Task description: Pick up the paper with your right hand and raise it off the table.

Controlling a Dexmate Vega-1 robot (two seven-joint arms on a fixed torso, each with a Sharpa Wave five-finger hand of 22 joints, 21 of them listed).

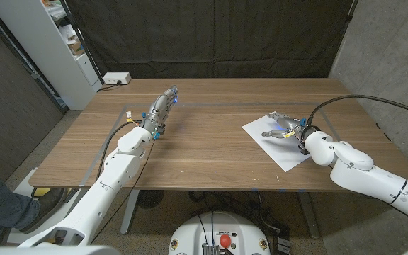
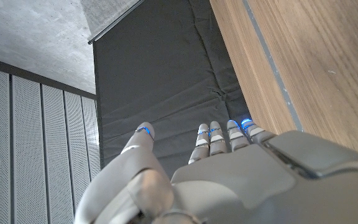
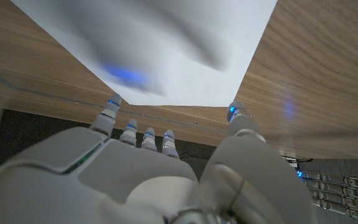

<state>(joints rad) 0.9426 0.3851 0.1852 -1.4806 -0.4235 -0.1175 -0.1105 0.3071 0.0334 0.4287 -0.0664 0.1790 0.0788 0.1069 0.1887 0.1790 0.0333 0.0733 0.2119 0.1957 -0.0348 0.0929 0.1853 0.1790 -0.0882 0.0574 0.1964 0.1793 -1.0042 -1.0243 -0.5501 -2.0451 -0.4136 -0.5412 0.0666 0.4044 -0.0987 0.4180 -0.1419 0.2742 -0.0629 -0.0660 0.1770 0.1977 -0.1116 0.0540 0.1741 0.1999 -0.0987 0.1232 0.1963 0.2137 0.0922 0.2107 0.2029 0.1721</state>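
In the head view the paper (image 1: 278, 142) lies flat on the table (image 1: 204, 159), a white sheet set askew, and the right hand (image 1: 283, 128) hangs over its far part with fingers spread and nothing between them; whether the fingertips touch the sheet I cannot tell from here. The left hand (image 1: 160, 108) stands well apart on the other side of the table, fingers straight and together, holding nothing. In the left wrist view that same left hand (image 2: 229, 180) shows its palm side, fingers stretched out beside the table edge, with only the dark curtain (image 2: 160, 87) beyond them. In the right wrist view the right hand (image 3: 166, 180) is open, thumb set wide from the other fingers, and the paper (image 3: 166, 43) lies beneath the hand, its far edge between thumb and fingers, with blue light from the fingertips and soft shadows falling on it. The sheet looks very light, thin and limp, and it lies smooth against the wood, so there is no raised edge to get under; I judge it will slide on the table rather than lift if only pressed from above. A fair hold would be at the edge or corner nearest the hand, drawing thumb and a finger together so the paper buckles up into a pinch. Once raised it will likely droop and flutter, and a hard squeeze would crease it.
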